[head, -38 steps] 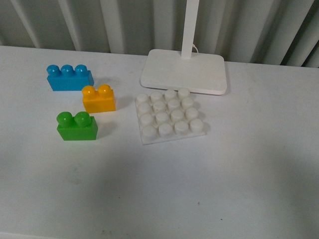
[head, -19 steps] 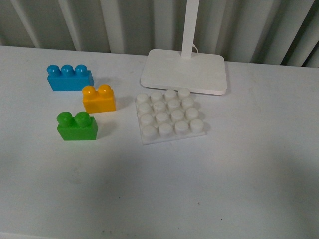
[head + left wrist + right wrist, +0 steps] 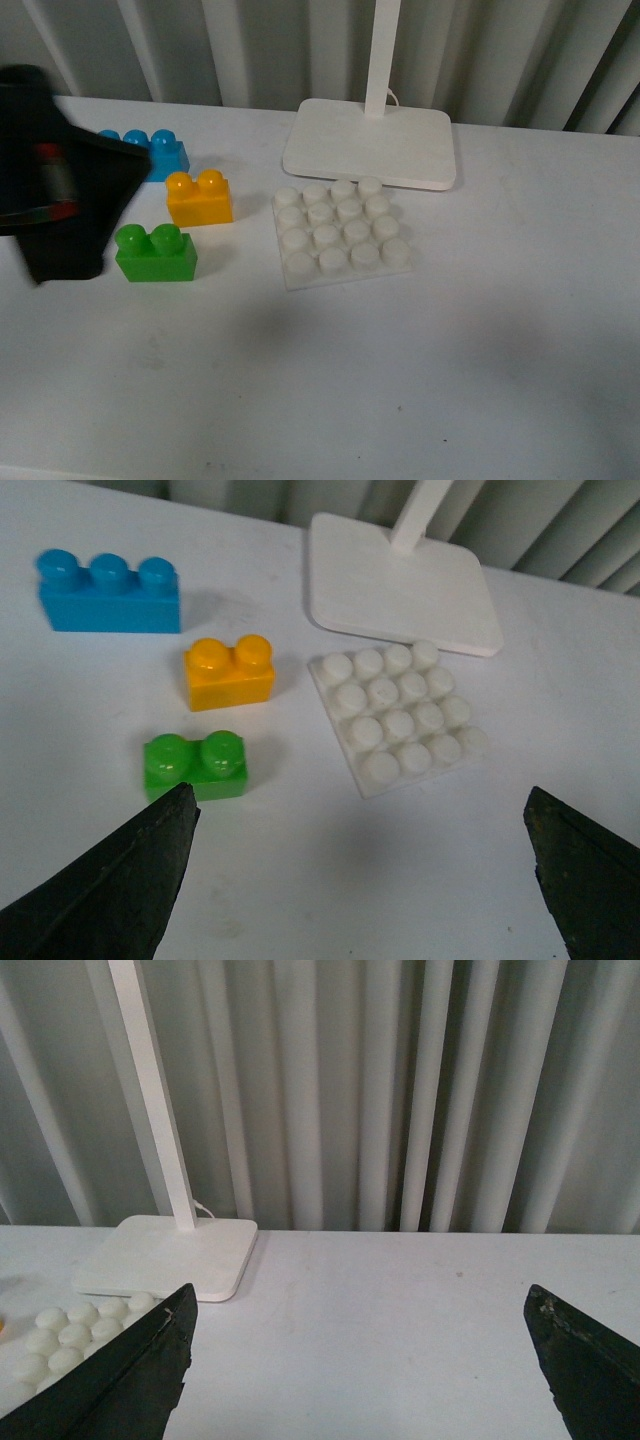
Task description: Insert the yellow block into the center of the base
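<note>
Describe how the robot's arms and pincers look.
The left arm is a bulky matt black shape, blurred, with a red patch and a thin multicoloured streak on it. The left pincer and right pincer each show two black, wedge-shaped fingers. No lettering is visible.

Probably a lab bench: plain white table (image 3: 500, 350), grey ribbed backdrop (image 3: 400, 1090), lamp foot (image 3: 370, 145).

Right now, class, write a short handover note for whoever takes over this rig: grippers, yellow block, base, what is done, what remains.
Left gripper: open, empty, above the table.
Right gripper: open, empty.
Yellow block: on the table, left of the base, between the blue block and green block, ungrasped.
Base studs bare.
Done: nothing.
To do: grasp the yellow block, press it onto the base centre.
</note>
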### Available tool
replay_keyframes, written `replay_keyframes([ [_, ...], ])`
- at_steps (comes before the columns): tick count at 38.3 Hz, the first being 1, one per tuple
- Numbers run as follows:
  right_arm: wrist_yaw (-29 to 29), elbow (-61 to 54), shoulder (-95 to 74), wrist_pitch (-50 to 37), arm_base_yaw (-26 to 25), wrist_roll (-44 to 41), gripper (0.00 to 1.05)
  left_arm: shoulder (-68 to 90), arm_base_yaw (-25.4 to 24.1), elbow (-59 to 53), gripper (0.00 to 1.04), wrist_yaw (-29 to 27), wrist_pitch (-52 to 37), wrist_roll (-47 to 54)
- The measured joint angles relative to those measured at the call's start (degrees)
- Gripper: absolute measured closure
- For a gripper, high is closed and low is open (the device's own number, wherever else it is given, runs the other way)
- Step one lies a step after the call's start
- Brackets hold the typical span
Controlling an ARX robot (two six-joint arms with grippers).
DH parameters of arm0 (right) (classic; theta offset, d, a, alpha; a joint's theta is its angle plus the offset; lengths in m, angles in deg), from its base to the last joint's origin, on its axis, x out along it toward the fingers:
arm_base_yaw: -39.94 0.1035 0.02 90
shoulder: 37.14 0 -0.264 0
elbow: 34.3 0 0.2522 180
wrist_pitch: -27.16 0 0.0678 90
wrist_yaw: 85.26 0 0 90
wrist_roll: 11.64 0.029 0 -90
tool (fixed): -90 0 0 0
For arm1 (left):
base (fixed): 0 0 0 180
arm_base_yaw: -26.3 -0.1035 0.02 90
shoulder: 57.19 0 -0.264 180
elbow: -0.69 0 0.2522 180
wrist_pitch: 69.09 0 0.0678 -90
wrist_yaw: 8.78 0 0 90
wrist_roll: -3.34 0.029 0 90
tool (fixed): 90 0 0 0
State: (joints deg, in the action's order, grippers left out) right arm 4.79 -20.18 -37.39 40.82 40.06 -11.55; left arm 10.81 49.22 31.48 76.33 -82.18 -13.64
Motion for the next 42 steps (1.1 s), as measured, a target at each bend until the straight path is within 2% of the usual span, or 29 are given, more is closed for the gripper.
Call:
replay_keyframes([
  [8,0.02,0.0,0.0,0.0,0.0,-0.02,0.09,18.88,2.78,9.94,0.06,-0.96,-1.31,1.97],
  [18,0.02,0.0,0.0,0.02,0.0,-0.02,0.09,32.61,3.54,21.35,0.06,-2.97,0.13,4.9],
  [33,0.0,0.0,0.0,0.0,0.0,-0.02,0.09,45.0,-0.35,37.83,0.06,-11.52,10.69,9.53],
  [42,0.02,0.0,0.0,0.0,0.0,-0.02,0.09,48.59,-1.33,43.54,0.06,-13.22,16.9,9.2],
])
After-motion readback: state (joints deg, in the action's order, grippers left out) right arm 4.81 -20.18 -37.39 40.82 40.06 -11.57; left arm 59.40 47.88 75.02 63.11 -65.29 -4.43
